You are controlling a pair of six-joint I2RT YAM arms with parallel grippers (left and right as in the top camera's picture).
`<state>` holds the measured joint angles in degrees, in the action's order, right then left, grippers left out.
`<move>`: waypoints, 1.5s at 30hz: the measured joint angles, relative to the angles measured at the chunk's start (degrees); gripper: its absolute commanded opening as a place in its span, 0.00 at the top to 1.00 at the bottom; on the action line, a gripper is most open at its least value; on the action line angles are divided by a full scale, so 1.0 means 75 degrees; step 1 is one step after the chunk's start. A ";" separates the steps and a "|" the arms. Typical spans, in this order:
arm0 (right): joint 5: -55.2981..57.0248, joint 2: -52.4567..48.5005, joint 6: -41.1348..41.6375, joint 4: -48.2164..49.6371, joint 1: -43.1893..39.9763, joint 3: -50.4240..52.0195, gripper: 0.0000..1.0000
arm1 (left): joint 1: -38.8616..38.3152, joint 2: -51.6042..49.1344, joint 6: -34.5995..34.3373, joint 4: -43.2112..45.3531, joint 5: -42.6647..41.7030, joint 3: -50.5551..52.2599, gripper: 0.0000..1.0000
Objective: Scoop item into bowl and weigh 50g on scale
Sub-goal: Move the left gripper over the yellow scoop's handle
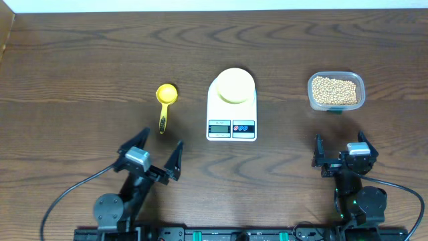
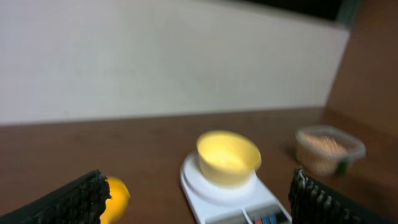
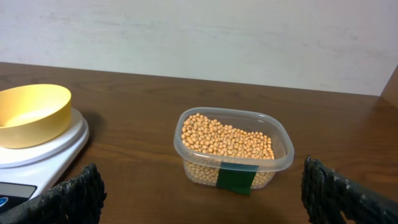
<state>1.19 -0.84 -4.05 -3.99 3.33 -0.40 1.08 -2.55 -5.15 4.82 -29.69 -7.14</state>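
The tan beans fill a clear plastic tub at the back right; they also show in the right wrist view. The pale yellow bowl stands empty on the white scale at the table's middle; both show in the left wrist view, bowl, scale. My left gripper is open and empty, near the front left. My right gripper is open and empty, in front of the tub.
A bright yellow handled scoop lies left of the scale, its cup toward the back. The wooden table has a pale wall behind its back edge. A green tape strip is on the tub's front.
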 measured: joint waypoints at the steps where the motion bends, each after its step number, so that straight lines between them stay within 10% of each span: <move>1: 0.0000 0.0000 0.0000 0.0000 0.0000 0.0000 0.01 | 0.0000 -0.0163 -0.0003 -0.0003 0.0099 -0.0274 0.05; 8: -0.0003 0.0000 -0.0003 0.0000 0.0000 0.0000 0.01 | 0.0000 -0.2436 -0.0029 -0.1239 0.0414 -0.2646 0.06; 22: 0.0000 0.0000 -0.0003 0.0000 0.0000 0.0000 0.01 | 0.0000 -0.8480 0.0493 -0.7807 0.1684 -0.9439 0.02; 45: 0.0000 0.0000 -0.0006 -0.0003 0.0000 0.0000 0.01 | 0.0032 -1.1975 0.0125 -0.8224 0.3433 -0.9792 0.02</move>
<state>1.19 -0.84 -4.10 -4.01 3.33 -0.40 1.32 -92.36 -4.21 -56.86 -3.95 -80.58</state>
